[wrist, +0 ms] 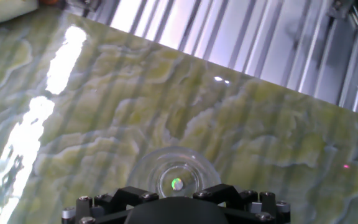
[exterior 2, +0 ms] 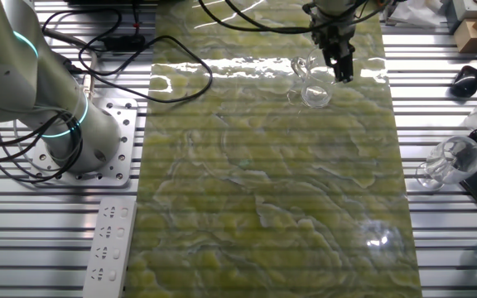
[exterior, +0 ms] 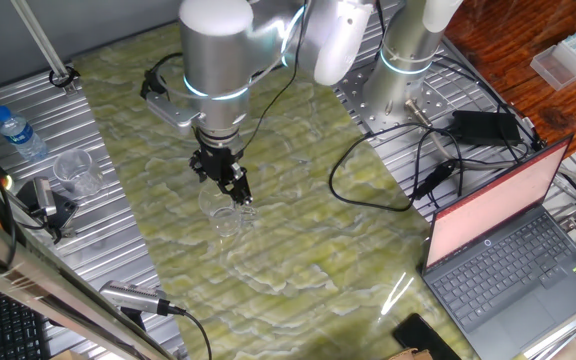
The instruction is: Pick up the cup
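Arm vertical, gripper (exterior: 236, 190) pointing down just above cup (exterior: 227, 220); jaw state unclear.

cup (wrist: 175, 174) below end effector (wrist: 178, 205), green mat (wrist: 104, 124)

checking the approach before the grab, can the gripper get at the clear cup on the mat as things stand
Probably yes. The gripper hangs right above the cup, which stands upright and alone on the green mat. The hand view looks straight down into the cup's open rim, with nothing between. The other clear cup and bottle stand well aside.
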`<state>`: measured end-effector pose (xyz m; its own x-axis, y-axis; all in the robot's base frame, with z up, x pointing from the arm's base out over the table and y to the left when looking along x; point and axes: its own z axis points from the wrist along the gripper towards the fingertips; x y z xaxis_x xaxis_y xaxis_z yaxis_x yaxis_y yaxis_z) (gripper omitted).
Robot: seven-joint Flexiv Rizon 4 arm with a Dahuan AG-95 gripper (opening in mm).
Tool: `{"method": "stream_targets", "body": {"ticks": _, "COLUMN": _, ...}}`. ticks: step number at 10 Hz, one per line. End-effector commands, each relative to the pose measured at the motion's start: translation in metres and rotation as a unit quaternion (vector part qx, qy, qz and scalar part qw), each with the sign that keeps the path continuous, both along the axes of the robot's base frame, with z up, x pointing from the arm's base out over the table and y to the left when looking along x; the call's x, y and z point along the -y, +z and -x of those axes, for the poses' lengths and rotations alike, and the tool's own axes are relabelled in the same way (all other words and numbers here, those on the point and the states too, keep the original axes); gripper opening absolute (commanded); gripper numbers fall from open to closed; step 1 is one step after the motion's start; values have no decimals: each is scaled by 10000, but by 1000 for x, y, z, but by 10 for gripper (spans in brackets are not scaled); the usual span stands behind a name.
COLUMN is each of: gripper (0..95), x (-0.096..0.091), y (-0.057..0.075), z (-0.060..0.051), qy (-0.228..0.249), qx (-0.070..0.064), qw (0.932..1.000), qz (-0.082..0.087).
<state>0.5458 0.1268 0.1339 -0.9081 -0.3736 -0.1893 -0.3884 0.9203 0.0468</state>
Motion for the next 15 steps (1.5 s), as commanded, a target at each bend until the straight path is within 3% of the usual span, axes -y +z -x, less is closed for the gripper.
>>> {"method": "stream_targets", "body": {"ticks": 1, "gripper": 950, "x": -1, "y": -2, "z": -1, "qy": 88, "qx": 29, "qw": 10000, "qz": 10}}
{"method": "stream_targets", "body": {"ticks": 15, "gripper": 950, "x": -8, "y": -21, "z": 0, "qy": 306, "qx": 54, "qw": 9995, "qz": 44}}
